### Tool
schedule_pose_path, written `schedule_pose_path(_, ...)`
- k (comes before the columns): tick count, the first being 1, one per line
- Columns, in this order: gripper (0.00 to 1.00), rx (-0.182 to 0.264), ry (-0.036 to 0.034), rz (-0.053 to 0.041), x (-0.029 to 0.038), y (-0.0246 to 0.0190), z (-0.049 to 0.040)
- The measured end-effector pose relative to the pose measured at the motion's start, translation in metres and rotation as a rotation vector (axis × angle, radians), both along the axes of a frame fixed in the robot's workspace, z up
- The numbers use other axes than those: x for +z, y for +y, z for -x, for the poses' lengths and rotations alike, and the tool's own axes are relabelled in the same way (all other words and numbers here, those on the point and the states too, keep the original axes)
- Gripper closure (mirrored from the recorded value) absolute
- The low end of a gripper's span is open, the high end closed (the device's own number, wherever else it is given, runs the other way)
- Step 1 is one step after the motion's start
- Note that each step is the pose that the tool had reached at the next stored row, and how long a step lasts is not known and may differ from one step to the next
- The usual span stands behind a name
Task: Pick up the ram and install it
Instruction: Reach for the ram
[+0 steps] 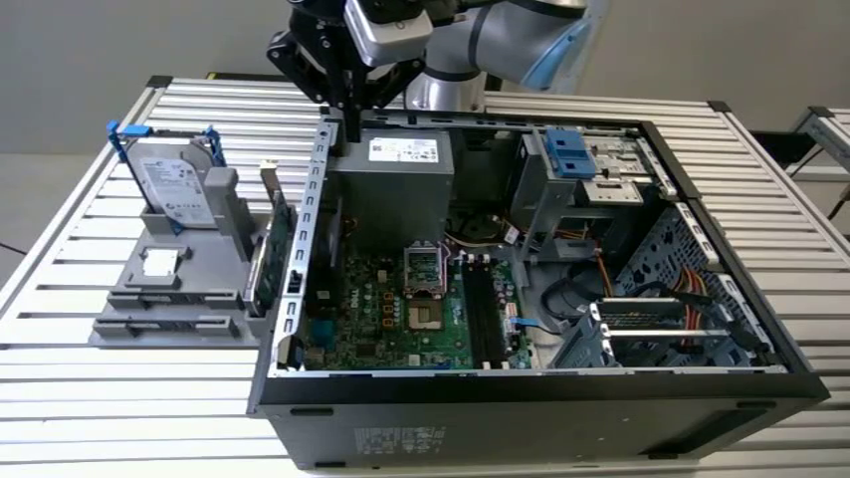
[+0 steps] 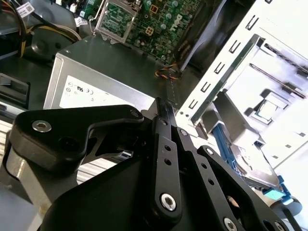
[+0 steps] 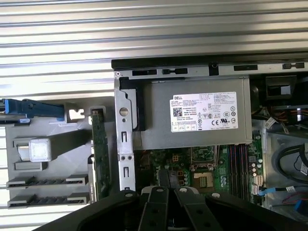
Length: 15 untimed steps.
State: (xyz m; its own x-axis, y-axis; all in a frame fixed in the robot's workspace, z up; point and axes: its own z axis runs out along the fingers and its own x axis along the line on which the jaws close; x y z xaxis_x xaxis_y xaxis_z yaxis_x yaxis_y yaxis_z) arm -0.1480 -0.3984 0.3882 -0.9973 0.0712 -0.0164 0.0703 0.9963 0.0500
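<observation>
My gripper [image 1: 348,112] hangs shut over the back rim of the open computer case [image 1: 743,383], above the grey power supply [image 1: 392,174]. In both wrist views its black fingers [image 2: 162,120] [image 3: 164,180] lie together with nothing between them. The motherboard [image 1: 385,309] lies on the case floor, with long dark memory slots [image 1: 475,314] [image 3: 239,163] beside the processor socket. I cannot pick out the ram. The grey holder [image 1: 153,289] has two long dark slots [image 3: 45,182], and I cannot tell whether a stick stands in either.
On the holder, at the exterior view's left, stand a silver hard drive in a blue frame [image 1: 173,179] and a green expansion card with a metal bracket [image 1: 275,249] [image 3: 99,144]. Drive cages and cables [image 1: 624,269] crowd the case's other side. A slatted metal table [image 1: 80,398] carries everything.
</observation>
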Motion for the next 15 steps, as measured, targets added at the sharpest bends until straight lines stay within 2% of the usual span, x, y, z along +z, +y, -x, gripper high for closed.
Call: schedule_pose_path(15, 1.0, 0.0, 0.0, 0.0, -0.0001, 0.0004, 0.01)
